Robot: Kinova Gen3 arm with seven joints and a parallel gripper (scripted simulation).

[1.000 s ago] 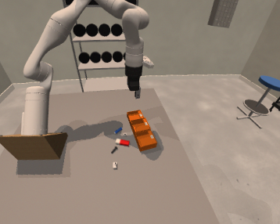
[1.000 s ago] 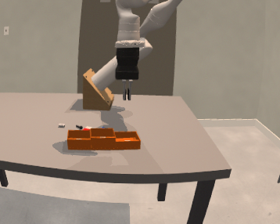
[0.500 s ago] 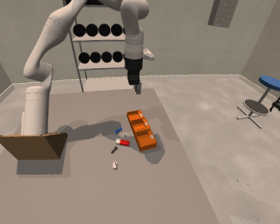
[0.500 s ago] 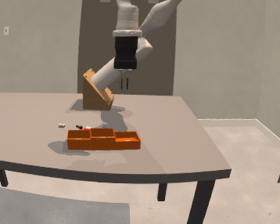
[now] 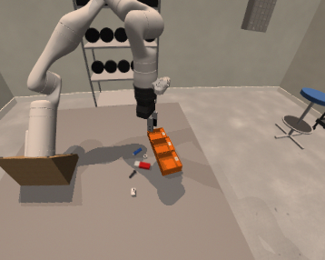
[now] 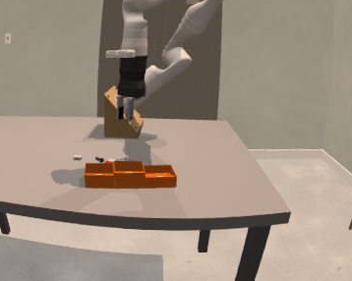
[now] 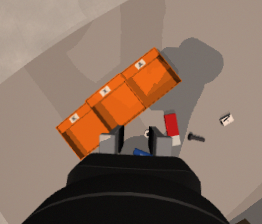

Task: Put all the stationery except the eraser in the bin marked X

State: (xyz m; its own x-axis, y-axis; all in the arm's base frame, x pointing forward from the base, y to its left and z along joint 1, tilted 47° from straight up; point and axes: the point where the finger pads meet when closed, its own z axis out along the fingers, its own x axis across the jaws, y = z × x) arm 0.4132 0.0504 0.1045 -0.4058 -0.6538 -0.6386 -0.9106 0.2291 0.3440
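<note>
A row of three orange bins (image 5: 165,152) stands on the table and also shows in the exterior view (image 6: 130,175) and the wrist view (image 7: 119,102). Their small white labels are too small to read. My gripper (image 5: 152,123) (image 6: 124,109) hangs open and empty well above the table, near the far end of the row. In the wrist view the fingers frame a blue thing (image 7: 140,152) (image 5: 137,152) on the table below. A red and white eraser (image 5: 142,165) (image 7: 171,126), a dark small thing (image 5: 132,174) (image 7: 195,137) and a white small thing (image 5: 133,192) (image 7: 226,118) lie left of the bins.
A tiny white ring (image 5: 145,155) lies by the blue thing. A wooden wedge-shaped box (image 5: 36,168) sits at the table's left by the arm's base. A shelf with black balls (image 5: 109,50) stands behind the table. A blue stool (image 5: 316,97) stands on the floor at the right.
</note>
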